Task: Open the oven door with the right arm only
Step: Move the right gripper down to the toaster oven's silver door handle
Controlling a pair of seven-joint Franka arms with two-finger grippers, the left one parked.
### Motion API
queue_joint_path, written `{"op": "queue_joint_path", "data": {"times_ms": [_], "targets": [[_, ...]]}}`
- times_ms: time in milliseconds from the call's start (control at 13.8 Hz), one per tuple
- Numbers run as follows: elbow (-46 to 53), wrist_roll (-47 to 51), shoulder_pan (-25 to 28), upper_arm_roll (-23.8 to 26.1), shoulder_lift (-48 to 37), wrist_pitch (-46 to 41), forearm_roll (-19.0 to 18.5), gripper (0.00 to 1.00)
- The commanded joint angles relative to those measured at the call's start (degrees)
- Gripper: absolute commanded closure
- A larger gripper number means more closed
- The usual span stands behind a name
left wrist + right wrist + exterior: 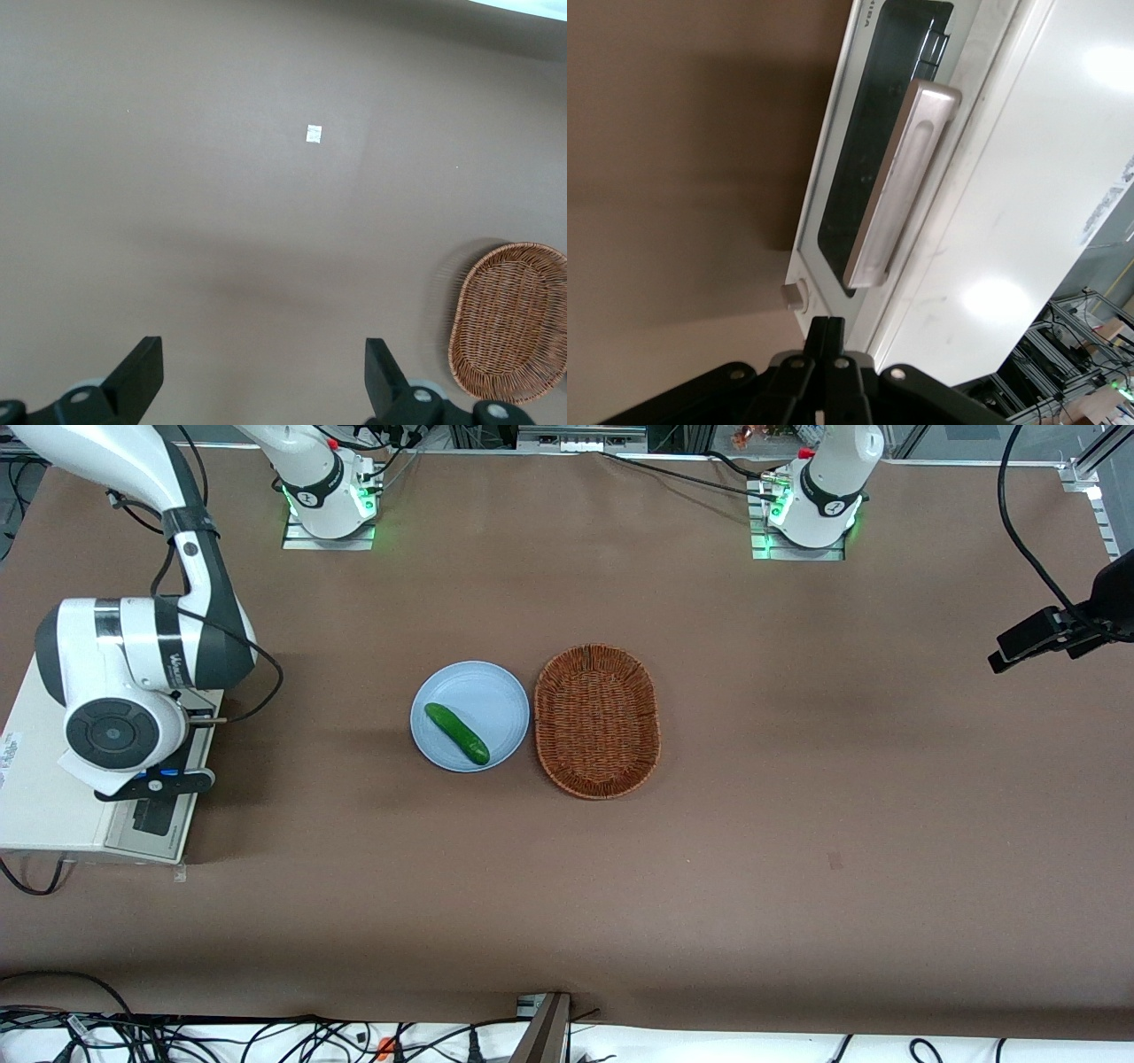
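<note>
Right arm (133, 646): glossy white shells, dark grey joint bands, round black-capped wrist, thin black cables along the links, green-lit base. Hand (827, 341): black, fingers pressed together, small screws at base.

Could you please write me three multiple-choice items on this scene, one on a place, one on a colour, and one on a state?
1. Where does the cucumber lie?
A. in the basket
B. on the plate
C. on the oven

2. What colour is the plate?
A. light blue
B. red
C. black

3. How do the fingers of the gripper, just short of the oven door and its handle, stand?
A. wide open
B. shut on the handle
C. shut together, holding nothing

Answers: 1 B, the cucumber rests on the plate beside the basket. 2 A, the plate is pale blue. 3 C, the fingers meet short of the handle.
</note>
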Motion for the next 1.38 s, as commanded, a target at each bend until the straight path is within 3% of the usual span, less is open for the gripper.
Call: {"op": "queue_joint_path", "data": {"times_ms": [0, 218, 1307], "targets": [[1.30, -0.64, -1.08, 0.06, 1.69, 0.98, -2.37, 1.00], [1.30, -0.64, -2.49, -0.03, 3.19, 1.85, -4.22, 1.00], [1.30, -1.78, -3.72, -0.11, 5.47, 5.11, -5.19, 1.00]]}}
